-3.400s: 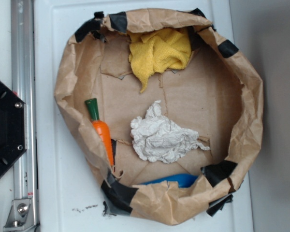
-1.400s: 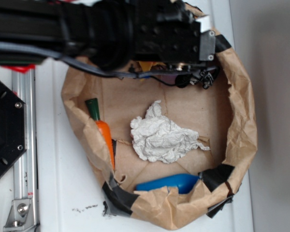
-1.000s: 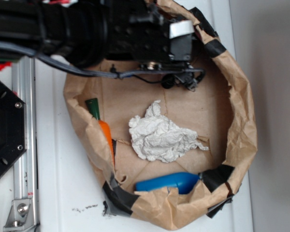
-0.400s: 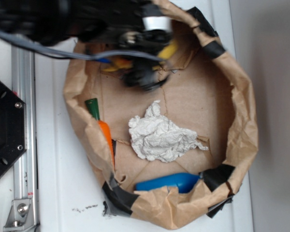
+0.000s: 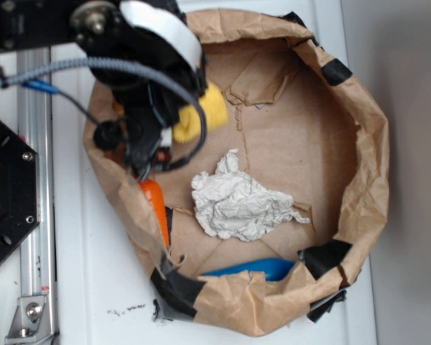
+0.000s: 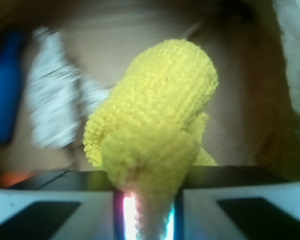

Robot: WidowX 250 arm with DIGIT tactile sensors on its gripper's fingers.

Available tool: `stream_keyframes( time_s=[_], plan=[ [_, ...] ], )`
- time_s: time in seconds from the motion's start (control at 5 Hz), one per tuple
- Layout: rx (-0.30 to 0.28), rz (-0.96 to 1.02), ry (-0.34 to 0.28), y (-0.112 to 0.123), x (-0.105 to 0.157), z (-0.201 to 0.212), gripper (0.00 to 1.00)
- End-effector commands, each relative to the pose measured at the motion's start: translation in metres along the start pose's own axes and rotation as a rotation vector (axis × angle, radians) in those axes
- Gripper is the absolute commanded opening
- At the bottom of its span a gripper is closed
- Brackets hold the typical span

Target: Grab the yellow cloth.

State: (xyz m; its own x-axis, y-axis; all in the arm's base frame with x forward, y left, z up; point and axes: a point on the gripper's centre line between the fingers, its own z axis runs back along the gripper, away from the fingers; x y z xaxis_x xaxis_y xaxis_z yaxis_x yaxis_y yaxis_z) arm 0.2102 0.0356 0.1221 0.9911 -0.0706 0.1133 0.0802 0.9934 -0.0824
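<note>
My gripper (image 6: 147, 205) is shut on the yellow cloth (image 6: 155, 120), which bulges out in a nubby bunch from between the two fingers in the wrist view. In the exterior view the cloth (image 5: 201, 115) shows as a yellow bundle at the upper left of the brown paper bag (image 5: 359, 144), partly hidden under the black arm and gripper (image 5: 161, 133). The cloth hangs off the bag floor.
A crumpled white paper wad (image 5: 241, 205) lies in the bag's middle. An orange toy carrot (image 5: 154, 205) lies at the left wall, its green top hidden by the arm. A blue object (image 5: 262, 267) lies at the front wall. A black plate (image 5: 7, 190) sits at left.
The arm came in over the bag's back, closed on the yellow cloth and swung left and toward the front with it. The cloth left its back-wall spot. The paper wad stayed.
</note>
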Motion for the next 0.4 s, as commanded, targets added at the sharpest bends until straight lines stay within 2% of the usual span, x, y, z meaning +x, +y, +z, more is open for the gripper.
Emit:
stream_keyframes(
  time_s=[0.0,0.2],
  plan=[
    [0.073,-0.135,-0.018,-0.004,0.032,0.027,0.0],
    [0.123,-0.104,-0.043,0.003,0.045,0.024,0.0]
  ],
)
